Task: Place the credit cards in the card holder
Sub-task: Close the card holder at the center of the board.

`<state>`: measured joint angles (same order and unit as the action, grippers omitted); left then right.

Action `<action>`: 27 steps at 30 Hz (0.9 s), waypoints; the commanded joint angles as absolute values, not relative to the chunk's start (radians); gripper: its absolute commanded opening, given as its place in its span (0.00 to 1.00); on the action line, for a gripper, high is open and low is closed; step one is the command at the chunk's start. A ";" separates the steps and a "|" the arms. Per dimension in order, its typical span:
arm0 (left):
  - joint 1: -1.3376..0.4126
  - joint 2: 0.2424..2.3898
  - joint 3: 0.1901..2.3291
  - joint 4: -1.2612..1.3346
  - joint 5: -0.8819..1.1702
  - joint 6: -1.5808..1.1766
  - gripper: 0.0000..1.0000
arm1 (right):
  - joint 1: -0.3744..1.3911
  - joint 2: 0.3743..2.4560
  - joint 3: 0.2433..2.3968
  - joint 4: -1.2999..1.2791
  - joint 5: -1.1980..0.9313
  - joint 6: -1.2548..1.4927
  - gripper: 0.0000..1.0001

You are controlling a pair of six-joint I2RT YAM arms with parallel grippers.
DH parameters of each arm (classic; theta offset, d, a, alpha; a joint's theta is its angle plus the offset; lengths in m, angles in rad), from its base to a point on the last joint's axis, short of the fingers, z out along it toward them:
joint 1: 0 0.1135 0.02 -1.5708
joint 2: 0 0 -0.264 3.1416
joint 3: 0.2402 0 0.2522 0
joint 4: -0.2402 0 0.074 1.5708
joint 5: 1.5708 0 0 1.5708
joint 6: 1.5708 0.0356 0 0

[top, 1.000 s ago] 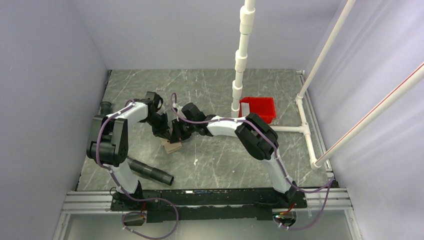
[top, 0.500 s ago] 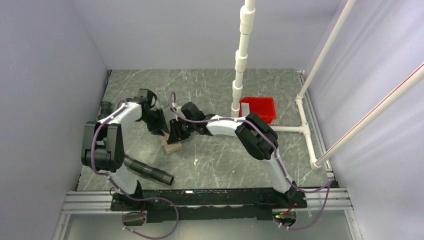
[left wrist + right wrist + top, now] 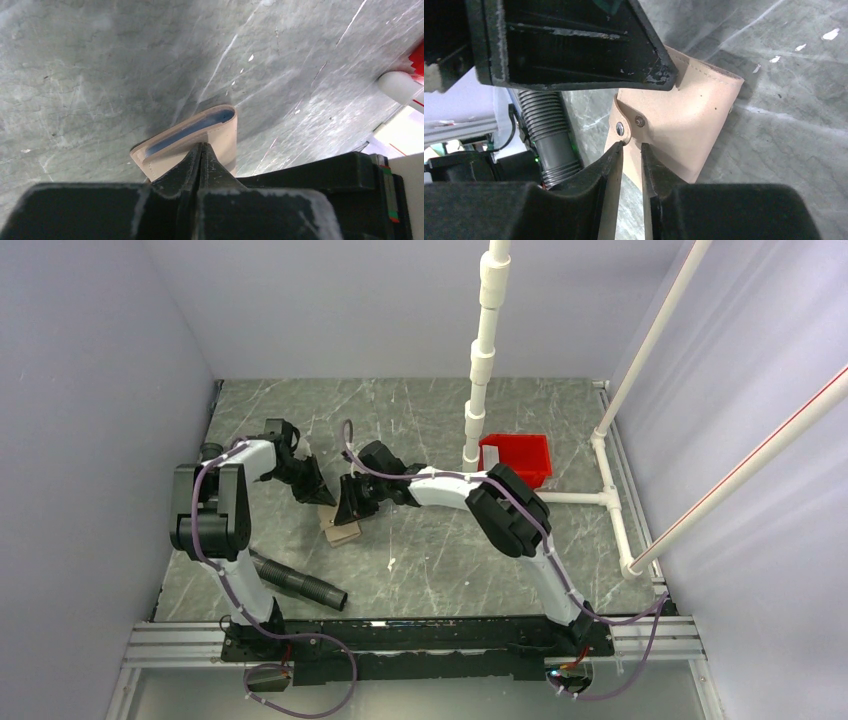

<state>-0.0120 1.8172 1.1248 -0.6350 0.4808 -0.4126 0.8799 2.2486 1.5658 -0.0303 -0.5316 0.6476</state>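
1. Left gripper (image 3: 200,148): the jaws are seen pressed together with only a hairline seam between them, and nothing is seen held. The tips lie just over the near flap of the card holder (image 3: 223,142), at lower centre of the left wrist view. Contact cannot be told.
2. Change noted: in the earliest overhead frame the left gripper stood close beside the right gripper, over the card holder. It is now recorded further toward the upper left, up and left of the card holder. The left arm's upper joints are also shifted.
3. Right gripper (image 3: 630,147): the fingers are set a narrow gap apart, with the tips at the pale snap tab (image 3: 631,120). One fingertip (image 3: 616,150) is seen against a snap stud. Tan leather and grey table show through the gap, and nothing is seen clamped.
4. Change noted: the right arm is almost unaltered across the three overhead frames, only slightly nearer the left edge.
5. Card holder: it is found on the grey marbled table (image 3: 450,560), left of centre in the overhead view, in the same spot as in the earlier frames. Its mouth gapes, and the bluish-grey lining is seen in the left wrist view.
6. Surroundings: a black ribbed hose (image 3: 300,585) is logged at lower left and a red tray (image 3: 530,476) right of centre. Both are unmoved.
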 commanded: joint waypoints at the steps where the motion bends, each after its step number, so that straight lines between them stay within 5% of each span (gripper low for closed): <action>1: -0.013 1.848 1.155 -0.636 0.500 -0.379 0.03 | 0.867 2.272 1.590 -0.008 -0.526 0.713 0.22; 27: -0.016 1.859 1.109 -0.630 0.471 -0.369 0.00 | 0.859 2.315 1.684 0.039 -0.593 0.741 0.28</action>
